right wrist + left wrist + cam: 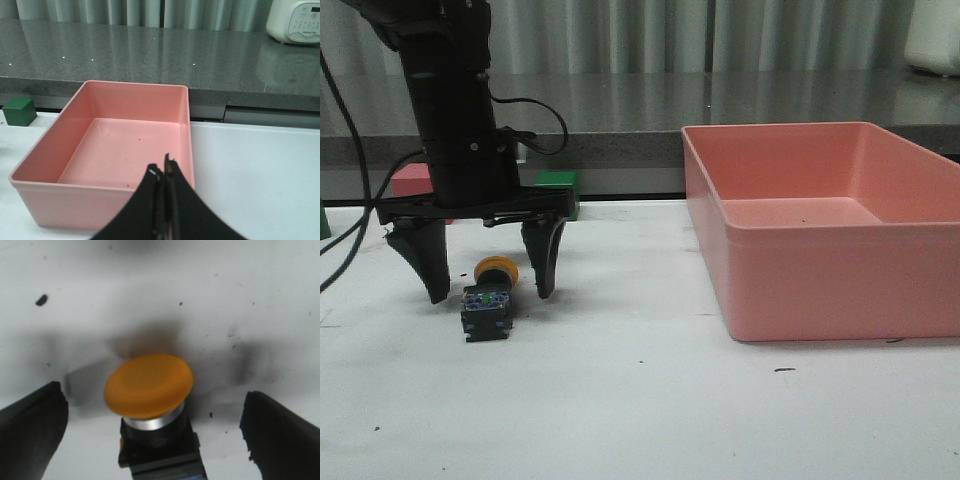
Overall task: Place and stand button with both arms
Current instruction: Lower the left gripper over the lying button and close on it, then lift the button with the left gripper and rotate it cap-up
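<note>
The left gripper has its jaws spread wide, tips low near the white counter, and the button lies between them, touching neither. It is on its side: the yellow cap points away from the front camera and the black base with bluish contacts faces it, sitting slightly forward of the line between the tips. In the left wrist view the cap sits roughly midway between the two fingers, with clear gaps either side. The likely trouble is in the closing: the rounded cap and its metal collar offer little flat surface, so jaws meeting there could squeeze the button out or roll it along the counter; a grip on the blocky base looks safer. A lopsided close would push it sideways first. The right gripper has its jaws together, holding nothing, pointing toward the pink bin, well apart from the button.
</note>
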Robot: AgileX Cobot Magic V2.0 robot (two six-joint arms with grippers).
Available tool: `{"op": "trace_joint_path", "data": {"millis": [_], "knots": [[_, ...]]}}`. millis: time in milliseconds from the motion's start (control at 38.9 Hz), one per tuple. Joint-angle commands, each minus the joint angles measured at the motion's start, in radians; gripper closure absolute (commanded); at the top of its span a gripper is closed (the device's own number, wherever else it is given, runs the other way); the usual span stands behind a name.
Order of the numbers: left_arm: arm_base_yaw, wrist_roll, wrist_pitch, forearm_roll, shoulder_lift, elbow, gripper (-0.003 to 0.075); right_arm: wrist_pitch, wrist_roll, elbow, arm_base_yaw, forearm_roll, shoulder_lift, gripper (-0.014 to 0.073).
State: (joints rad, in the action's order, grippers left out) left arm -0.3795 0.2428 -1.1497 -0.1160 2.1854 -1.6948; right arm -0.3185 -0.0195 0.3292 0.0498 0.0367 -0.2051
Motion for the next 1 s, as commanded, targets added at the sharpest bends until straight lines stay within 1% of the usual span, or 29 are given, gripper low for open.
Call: {"op": "trace_joint_path", "data": {"millis": [0, 77, 257, 309, 386, 489, 591, 669, 720, 823, 977], "knots": [[-0.001, 0.012, -0.022, -0.017, -0.049, -0.038, 0.0181, 0.082, -0.006, 0.022, 0.002, -0.012, -0.007, 0.0655], [-0.001, 0.012, -0.034, -0.017, -0.049, -0.042, 0.0279, 0.082, -0.006, 0.022, 0.002, -0.012, -0.007, 0.0655], [-0.001, 0.011, -0.042, -0.017, -0.049, -0.051, 0.0482, 0.083, -0.006, 0.022, 0.002, -0.012, -0.007, 0.0655], [-0.001, 0.011, -0.044, -0.017, -0.049, -0.055, 0.0528, 0.083, -0.006, 0.022, 0.002, -0.012, -0.007, 0.0655], [-0.001, 0.009, -0.046, -0.014, -0.049, -0.061, 0.0572, 0.083, -0.006, 0.022, 0.002, -0.012, -0.007, 0.0655], [-0.001, 0.009, -0.046, -0.007, -0.049, -0.07, 0.0586, 0.083, -0.006, 0.022, 0.002, -0.012, -0.007, 0.0655], [-0.001, -0.036, -0.042, -0.003, -0.061, -0.088, 0.0586, 0.083, -0.006, 0.022, 0.002, -0.012, -0.007, 0.0655], [-0.007, -0.044, 0.001, 0.012, -0.095, -0.081, 0.0586, 0.083, -0.006, 0.022, 0.002, -0.012, -0.007, 0.0655], [-0.015, -0.044, 0.046, 0.037, -0.136, -0.062, 0.0586, 0.083, -0.006, 0.022, 0.002, -0.012, -0.007, 0.0655], [-0.028, -0.044, 0.191, 0.069, -0.226, 0.016, 0.0586, 0.083, -0.006, 0.022, 0.002, -0.012, -0.007, 0.0655], [-0.03, -0.044, 0.463, 0.078, -0.406, 0.234, 0.0586, 0.083, -0.006, 0.022, 0.002, -0.012, -0.007, 0.0655]]}}
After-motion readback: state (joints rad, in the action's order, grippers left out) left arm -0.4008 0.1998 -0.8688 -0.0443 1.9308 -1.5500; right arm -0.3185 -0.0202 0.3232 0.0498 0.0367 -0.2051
